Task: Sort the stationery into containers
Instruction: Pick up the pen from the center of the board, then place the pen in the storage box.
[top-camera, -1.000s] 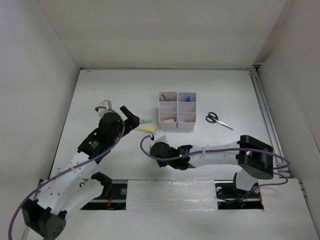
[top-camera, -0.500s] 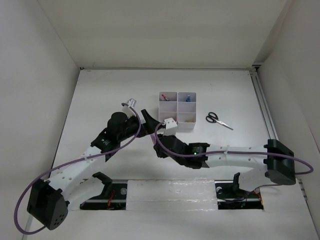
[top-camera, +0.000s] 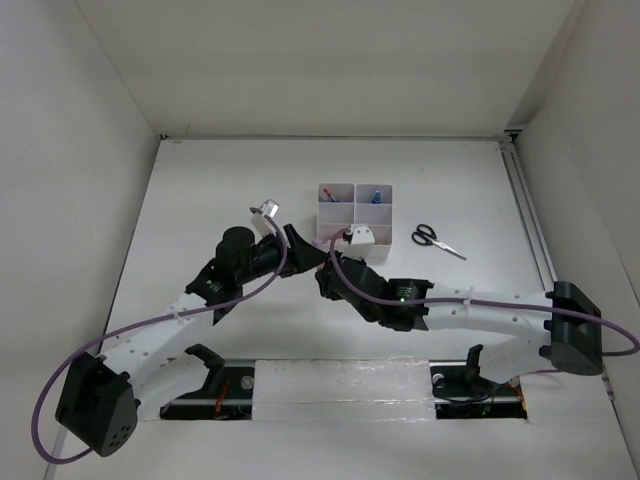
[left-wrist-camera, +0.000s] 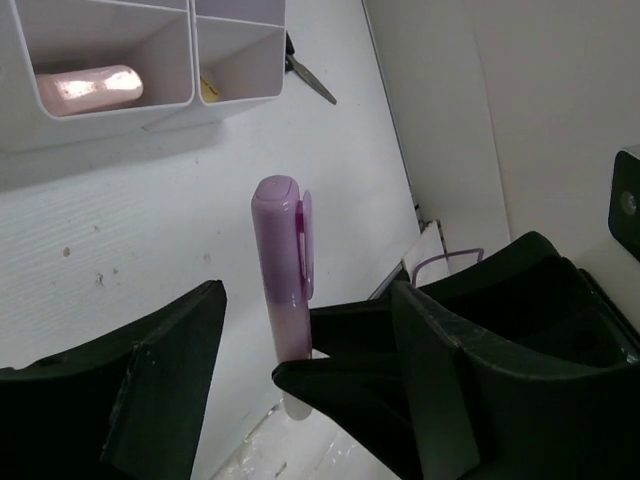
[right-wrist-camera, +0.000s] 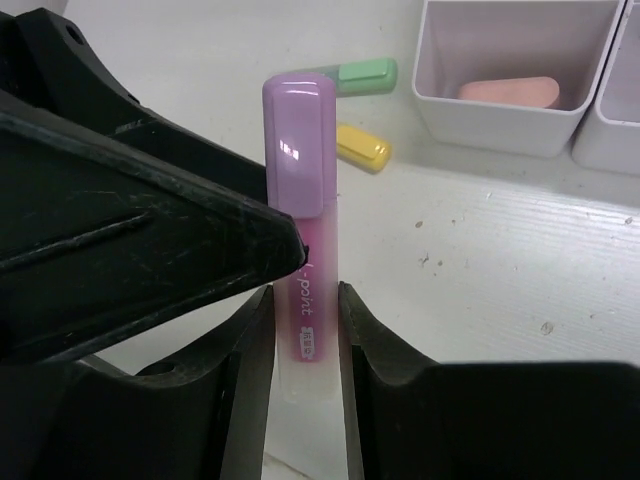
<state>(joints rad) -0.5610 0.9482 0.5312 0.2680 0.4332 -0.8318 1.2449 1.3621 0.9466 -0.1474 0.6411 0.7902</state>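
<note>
Right gripper: fingers clamped on the lower barrel of the pink highlighter, capped end sticking out past the fingertips. Left gripper: fingers spread wide, highlighter standing between them with a gap on each side in its own view. The two meet over the table, just beside the near-left corner of the white tray. Green highlighter and yellow highlighter lie by the tray; scissors to its right.
</note>
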